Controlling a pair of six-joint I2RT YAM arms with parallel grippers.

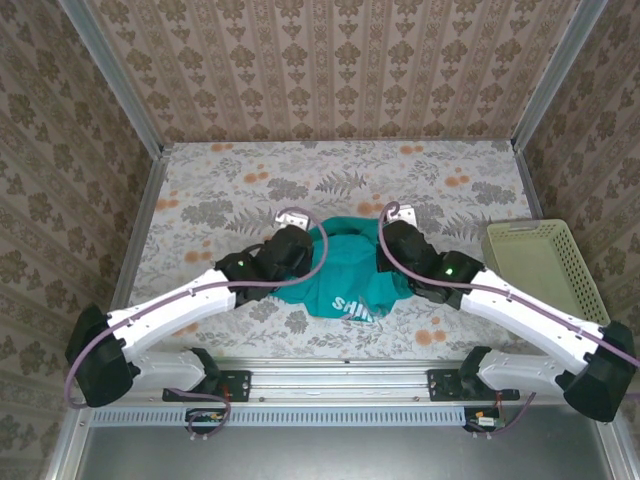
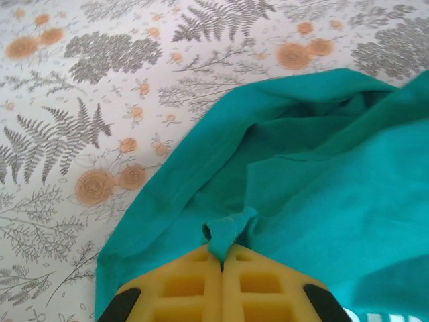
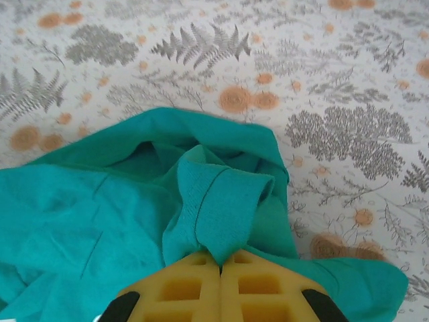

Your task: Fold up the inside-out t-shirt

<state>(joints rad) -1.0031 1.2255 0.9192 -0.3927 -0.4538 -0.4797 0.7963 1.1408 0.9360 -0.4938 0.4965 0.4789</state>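
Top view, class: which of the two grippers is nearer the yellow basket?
The right gripper, shut on the t-shirt at the edge facing the basket. The left gripper pinches the shirt's opposite edge, farther from it.

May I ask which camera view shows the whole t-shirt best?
The top external view: there the t-shirt shows its full bunched outline and white lettering. The left wrist view shows a fold pinched in the left gripper; the right wrist view, a fold in the right gripper.

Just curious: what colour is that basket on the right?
Pale yellow basket, clearest in the top external view.
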